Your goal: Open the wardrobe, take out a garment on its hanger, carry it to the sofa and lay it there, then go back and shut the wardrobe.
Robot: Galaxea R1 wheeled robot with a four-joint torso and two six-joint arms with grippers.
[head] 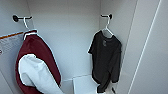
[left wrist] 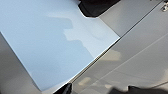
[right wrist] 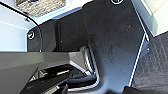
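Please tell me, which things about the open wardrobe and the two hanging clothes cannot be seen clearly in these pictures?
- Head view: the lower part of the maroon jacket is cut off by the bottom edge.
- Head view: the small mark on the chest of the black garment is too blurred to read.
- Head view: the orange-topped label on the wardrobe wall is too small to read.
- Head view: the white hanger shoulders are hidden inside the garment.

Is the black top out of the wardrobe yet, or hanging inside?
Hanging inside. The garment is on its hanger, hooked over the black hook on the wardrobe interior wall.
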